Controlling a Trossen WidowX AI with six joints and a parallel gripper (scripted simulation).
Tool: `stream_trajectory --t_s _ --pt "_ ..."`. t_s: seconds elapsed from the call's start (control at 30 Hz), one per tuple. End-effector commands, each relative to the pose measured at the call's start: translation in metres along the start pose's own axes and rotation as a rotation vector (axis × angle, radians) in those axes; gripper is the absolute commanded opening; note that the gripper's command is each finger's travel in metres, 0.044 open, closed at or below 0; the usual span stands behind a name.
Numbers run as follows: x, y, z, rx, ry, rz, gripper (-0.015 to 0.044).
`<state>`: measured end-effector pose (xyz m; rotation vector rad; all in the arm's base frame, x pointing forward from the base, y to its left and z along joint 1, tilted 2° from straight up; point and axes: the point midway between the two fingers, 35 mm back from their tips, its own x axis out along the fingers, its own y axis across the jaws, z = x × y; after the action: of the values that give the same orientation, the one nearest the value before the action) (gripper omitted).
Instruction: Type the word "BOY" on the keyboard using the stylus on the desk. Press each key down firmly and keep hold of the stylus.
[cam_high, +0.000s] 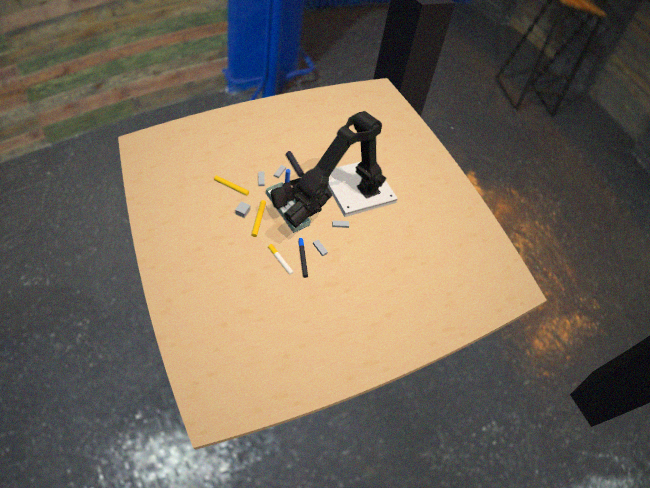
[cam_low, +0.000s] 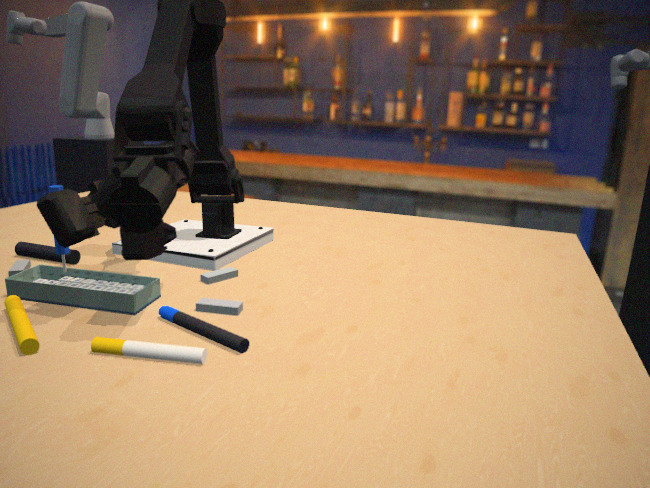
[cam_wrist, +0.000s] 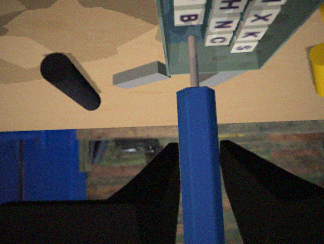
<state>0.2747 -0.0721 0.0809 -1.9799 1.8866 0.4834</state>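
Observation:
My gripper (cam_wrist: 198, 150) is shut on the blue stylus (cam_high: 287, 175) (cam_low: 61, 247) (cam_wrist: 200, 175), which stands nearly upright with its thin grey tip down. The green-grey keyboard (cam_high: 301, 226) (cam_low: 78, 299) (cam_wrist: 180, 67) lies under the gripper, its white keys inside a raised rim. In the wrist view the tip shows inside the rim, close beside the B key (cam_wrist: 188, 18); I cannot tell whether it touches anything. The N key (cam_wrist: 219, 24) and C key (cam_wrist: 217, 40) are to its right. The O and Y keys are not readable in any view.
Black cylinder (cam_high: 294, 163) (cam_low: 47, 252) (cam_wrist: 70, 81) and grey blocks (cam_low: 219, 306) (cam_wrist: 140, 75) lie near the keyboard. A yellow stick (cam_high: 258, 217) (cam_low: 22, 325), a yellow-and-white marker (cam_high: 280, 260) (cam_low: 157, 350) and a blue-capped black marker (cam_high: 303, 260) (cam_low: 207, 329) lie around it.

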Motion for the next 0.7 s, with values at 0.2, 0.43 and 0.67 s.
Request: stream_trajectory --t_s 0.2,0.43,0.67 --pt "0.0036 0.0001 0.005 -0.006 0.006 -0.001 0.0081" --pt "0.0055 0.0001 0.0083 -0.006 0.006 -0.001 0.0081" --pt "0.007 0.0002 0.0107 -0.006 0.006 -0.001 0.0081"
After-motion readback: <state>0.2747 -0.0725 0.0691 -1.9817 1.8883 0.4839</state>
